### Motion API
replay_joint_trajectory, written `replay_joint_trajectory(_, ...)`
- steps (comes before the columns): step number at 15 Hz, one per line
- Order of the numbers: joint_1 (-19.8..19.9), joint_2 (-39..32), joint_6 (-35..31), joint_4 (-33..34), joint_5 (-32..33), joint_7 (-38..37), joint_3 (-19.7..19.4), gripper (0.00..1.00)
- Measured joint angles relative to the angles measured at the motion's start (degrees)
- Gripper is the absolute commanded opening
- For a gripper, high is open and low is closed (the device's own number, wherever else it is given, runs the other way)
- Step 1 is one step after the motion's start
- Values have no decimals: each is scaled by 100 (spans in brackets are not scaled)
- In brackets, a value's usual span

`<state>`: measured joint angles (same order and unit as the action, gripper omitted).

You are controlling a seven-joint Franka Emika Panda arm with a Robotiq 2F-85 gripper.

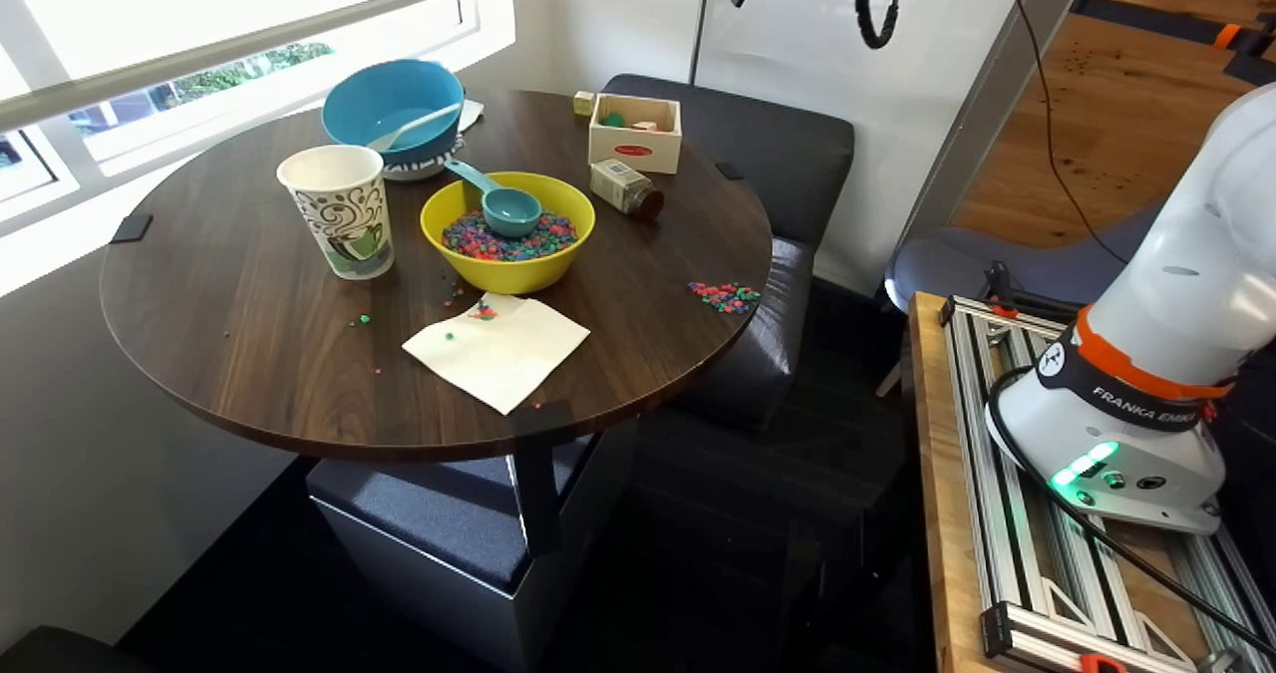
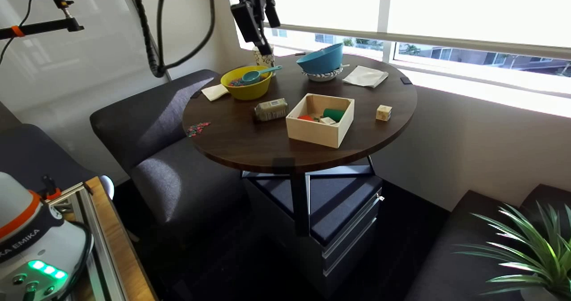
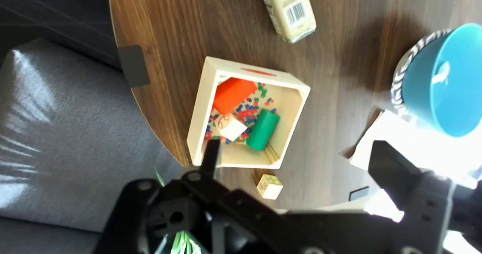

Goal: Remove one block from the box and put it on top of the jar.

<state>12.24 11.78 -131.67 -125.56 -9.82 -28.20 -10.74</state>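
Note:
The tan wooden box (image 1: pixel 634 150) stands on the round table and shows in all views (image 2: pixel 314 130) (image 3: pixel 282 81). Inside lie a red-orange block (image 3: pixel 233 95), a green cylinder (image 3: pixel 263 130) and a pale cube (image 3: pixel 230 127) among small coloured bits. Another pale cube (image 3: pixel 269 187) sits on the table beside the box, also visible in both exterior views (image 1: pixel 583 104) (image 2: pixel 383 113). The jar (image 1: pixel 623 186) lies on its side near the box (image 2: pixel 271 110) (image 3: pixel 290 11). My gripper (image 3: pixel 295 146) is open and empty, raised above the table (image 2: pixel 269 38).
A yellow bowl (image 1: pixel 508 272) with coloured bits and a teal scoop (image 1: pixel 511 211) stands near the jar. A tilted blue bowl (image 1: pixel 394 105), a paper cup (image 1: pixel 349 219), a napkin (image 1: pixel 498 352) and loose bits (image 1: pixel 725 297) are on the table. A plant (image 2: pixel 535 256) stands off the table.

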Motion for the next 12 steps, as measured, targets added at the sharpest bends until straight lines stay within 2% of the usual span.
replay_joint_trajectory(3,55,-662,-211,300,3,-544,15,100)
replay_joint_trajectory(9,54,-629,-210,352,18,-566,11,100)
replay_joint_trajectory(12,49,-984,-166,497,81,-772,16,100)
